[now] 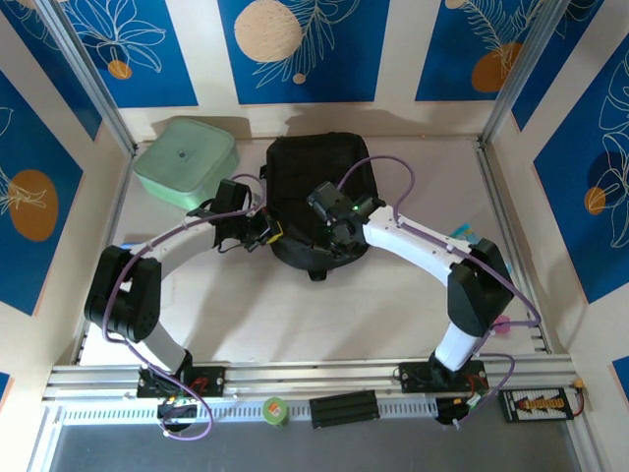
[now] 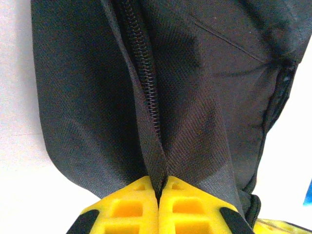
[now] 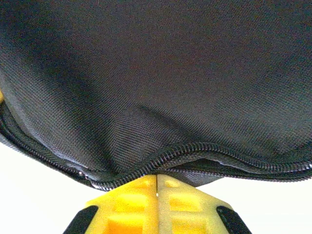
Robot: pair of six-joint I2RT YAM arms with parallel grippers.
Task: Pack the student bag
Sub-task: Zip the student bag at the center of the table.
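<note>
A pale, flat wooden tabletop (image 1: 295, 315) is carrying everything here, and most of its near half is lying bare. A large black soft fabric backpack (image 1: 305, 162) is lying on it toward the far middle. Near the backpack, on the left, a mint-green square lidded plastic box (image 1: 185, 162) is sitting in the far corner. A small teal object (image 1: 462, 234) and a small pink object (image 1: 501, 324) are lying along the right edge, too small to make out

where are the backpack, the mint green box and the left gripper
student bag (image 1: 307, 165): top external view, on its bare upper fabric panel
mint-green box (image 1: 185, 160): top external view, on the middle of its lid
left gripper (image 2: 159, 187): left wrist view, midway between its tips, shut on the bag's fabric by the zipper
</note>
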